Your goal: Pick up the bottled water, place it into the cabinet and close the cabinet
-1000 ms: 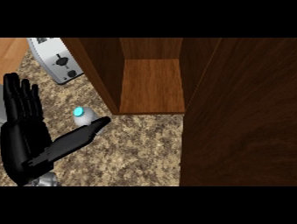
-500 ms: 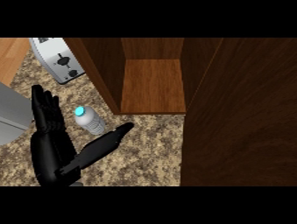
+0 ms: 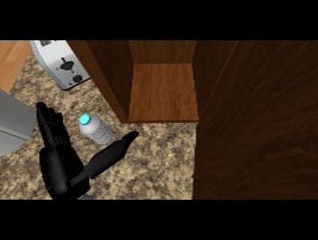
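Observation:
The bottled water [image 3: 96, 131], clear with a light blue cap, stands upright on the speckled counter just left of the cabinet. My left hand [image 3: 60, 168] comes up from the lower left and is open. Its fingers [image 3: 51, 126] are straight on the bottle's left, and its thumb [image 3: 113, 152] stretches out below and to the right of the bottle. The bottle sits in the gap between them, and no contact shows. The wooden cabinet [image 3: 162, 91] is open, with a bare shelf. Its dark door [image 3: 265, 122] is swung out and fills the right side.
A silver toaster [image 3: 63, 65] stands at the back left, next to the cabinet's side wall. A large grey object [image 3: 2, 122] sits at the left edge, close to my fingers. The speckled counter [image 3: 158, 164] runs between the hand and the door.
My left hand has shifted right and lower, so the bottle, earlier partly hidden behind the thumb, now shows in the gap between thumb and fingers. The toaster and grey object have stayed in place in the view.

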### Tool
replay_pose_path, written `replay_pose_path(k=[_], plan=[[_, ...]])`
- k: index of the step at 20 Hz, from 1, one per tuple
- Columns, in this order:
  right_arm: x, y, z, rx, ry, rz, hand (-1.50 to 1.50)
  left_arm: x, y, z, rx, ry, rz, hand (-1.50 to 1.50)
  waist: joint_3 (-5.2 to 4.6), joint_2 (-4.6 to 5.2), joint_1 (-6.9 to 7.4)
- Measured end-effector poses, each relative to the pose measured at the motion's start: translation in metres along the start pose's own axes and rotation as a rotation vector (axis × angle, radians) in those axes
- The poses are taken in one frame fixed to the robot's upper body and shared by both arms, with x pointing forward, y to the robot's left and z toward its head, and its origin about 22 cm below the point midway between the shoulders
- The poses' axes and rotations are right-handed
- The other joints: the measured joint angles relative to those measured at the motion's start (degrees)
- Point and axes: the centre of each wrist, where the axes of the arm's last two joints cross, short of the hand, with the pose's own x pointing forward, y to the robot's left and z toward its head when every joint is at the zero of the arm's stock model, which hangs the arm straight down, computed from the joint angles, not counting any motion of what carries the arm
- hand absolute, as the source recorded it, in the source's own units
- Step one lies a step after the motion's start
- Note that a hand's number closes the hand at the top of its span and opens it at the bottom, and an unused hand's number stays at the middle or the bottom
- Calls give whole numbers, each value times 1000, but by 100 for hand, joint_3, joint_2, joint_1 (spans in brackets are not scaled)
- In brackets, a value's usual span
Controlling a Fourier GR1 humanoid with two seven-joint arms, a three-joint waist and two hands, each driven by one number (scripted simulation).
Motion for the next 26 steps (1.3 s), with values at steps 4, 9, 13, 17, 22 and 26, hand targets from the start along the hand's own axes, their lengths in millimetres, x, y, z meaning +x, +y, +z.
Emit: replay_pose_path(k=[4, 9, 13, 17, 22, 26], plan=[[0, 0, 7, 1, -4, 12, -150, -19, 7, -7, 42, 24, -26, -150, -4, 4, -4], [-1, 0, 14, 0, -12, 17, -150, -47, 14, -14, 60, 65, -31, -150, -9, 7, -14], [-2, -2, 24, 8, -13, 32, -150, -74, 23, -19, 73, 89, -34, -150, -10, 5, -26], [-1, -3, 30, 11, -8, 41, -150, -102, 31, -23, 90, 103, -28, -150, -14, 10, -28], [0, -2, 36, 11, -1, 38, -150, -138, 44, -30, 117, 110, -18, -150, -16, 15, -34], [-1, -1, 41, 19, 0, 38, -150, -169, 53, -32, 136, 120, -15, -150, -15, 19, -45]])
